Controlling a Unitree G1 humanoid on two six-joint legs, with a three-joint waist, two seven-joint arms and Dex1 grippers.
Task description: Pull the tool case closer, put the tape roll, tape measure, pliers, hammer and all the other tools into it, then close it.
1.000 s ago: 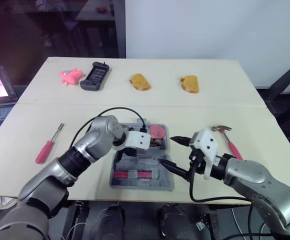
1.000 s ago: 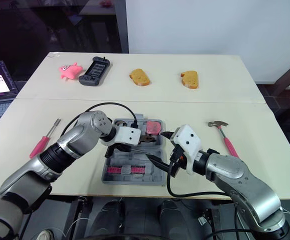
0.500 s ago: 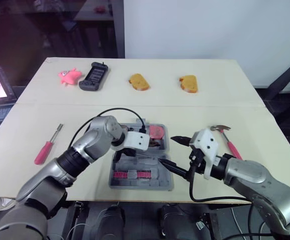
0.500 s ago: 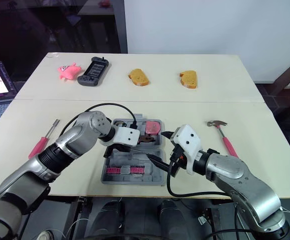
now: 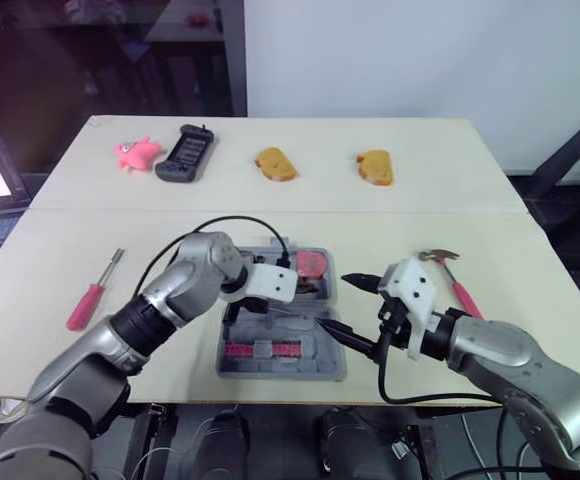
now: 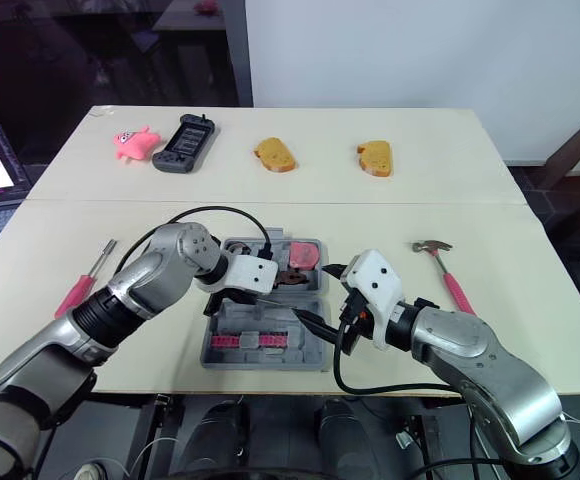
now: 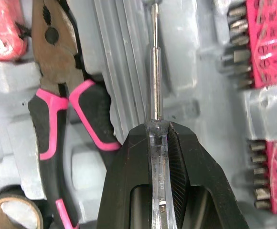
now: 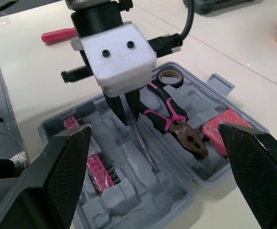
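Left tool point(image 7: 157, 131) clamps a clear-handled screwdriver point(image 7: 154, 71); its long axis follows the mid groove of the open tool case point(image 5: 270, 368), tip pointing away from the tool. In the case: pliers point(image 7: 57, 71), tape roll point(image 7: 12, 212), red tape measure point(image 5: 313, 263), bit racks point(image 7: 267, 47). Right tool point(image 5: 335, 302), w/ jaws wide apart, is at case's right edge. Hammer point(image 5: 456, 285) lies on the surface point(image 5: 530, 260), right of case.
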